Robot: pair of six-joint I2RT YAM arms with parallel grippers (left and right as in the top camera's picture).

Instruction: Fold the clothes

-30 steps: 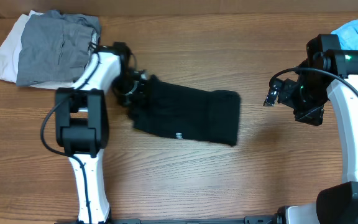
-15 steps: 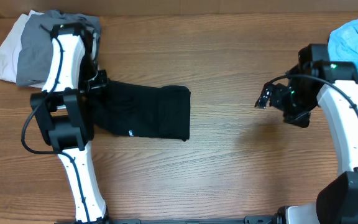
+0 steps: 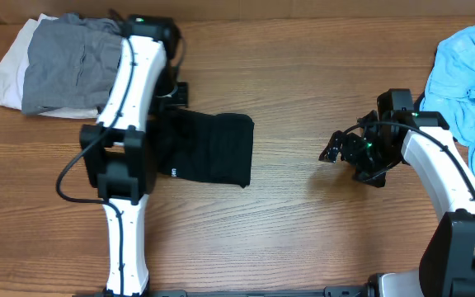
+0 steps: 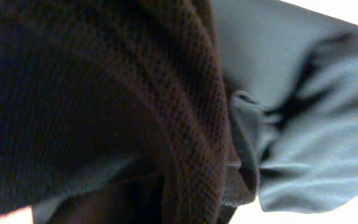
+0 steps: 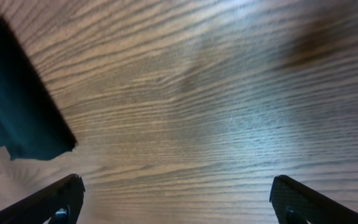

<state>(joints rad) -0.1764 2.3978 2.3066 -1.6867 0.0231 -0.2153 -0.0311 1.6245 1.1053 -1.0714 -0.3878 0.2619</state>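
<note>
We saw the black shirt (image 3: pixel 211 148) lying folded into a rough rectangle on the worktop (image 3: pixel 303 231), left of centre, its long side running left to right, with a small white logo (image 3: pixel 172 172) near its front edge. At the far left corner, a folded grey garment (image 3: pixel 68 66) lay on top of a white garment (image 3: pixel 5 73). A rumpled light blue garment (image 3: pixel 468 74) lay unfolded at the far right edge, well apart from the others.
</note>
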